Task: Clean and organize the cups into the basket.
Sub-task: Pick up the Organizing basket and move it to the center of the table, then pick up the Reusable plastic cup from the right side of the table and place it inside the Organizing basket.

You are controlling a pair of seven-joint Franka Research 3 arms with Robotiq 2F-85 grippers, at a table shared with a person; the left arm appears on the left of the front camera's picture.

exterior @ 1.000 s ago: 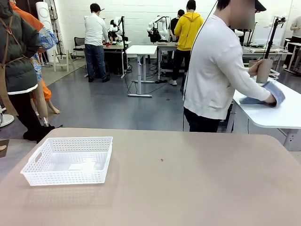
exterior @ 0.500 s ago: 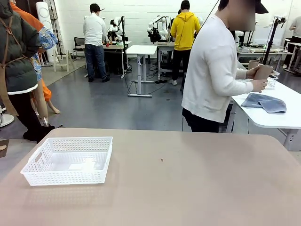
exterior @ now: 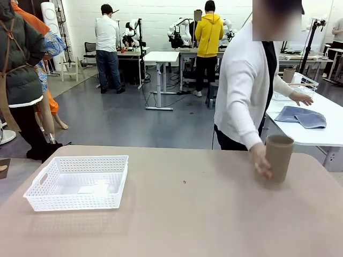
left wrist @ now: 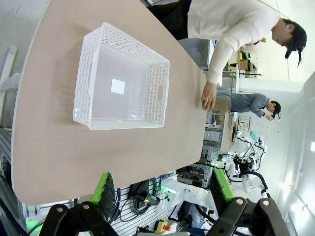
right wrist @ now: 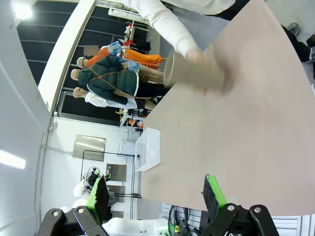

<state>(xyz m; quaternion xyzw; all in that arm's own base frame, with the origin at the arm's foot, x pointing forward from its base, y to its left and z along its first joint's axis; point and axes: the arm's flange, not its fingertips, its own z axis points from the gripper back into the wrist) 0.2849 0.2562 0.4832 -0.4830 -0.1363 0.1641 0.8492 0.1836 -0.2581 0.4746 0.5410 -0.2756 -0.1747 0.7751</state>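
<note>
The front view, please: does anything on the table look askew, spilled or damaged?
Nothing stands out. The white basket sits flat on the robot's left, holding no cups, and the brown cup is upright in the person's hand at the right. No spill or damage shows.

Beige table point(exterior: 182, 214), lower half of frame, small dark speck point(exterior: 184, 182) near its middle. White side table point(exterior: 316, 134), right edge, bearing a crumpled grey-blue cloth point(exterior: 301, 116). Person in white top point(exterior: 241, 91), centre right. Upper background: person in yellow hoodie point(exterior: 209, 35), person in white shirt point(exterior: 108, 35), white desk point(exterior: 161, 56) between them.
</note>
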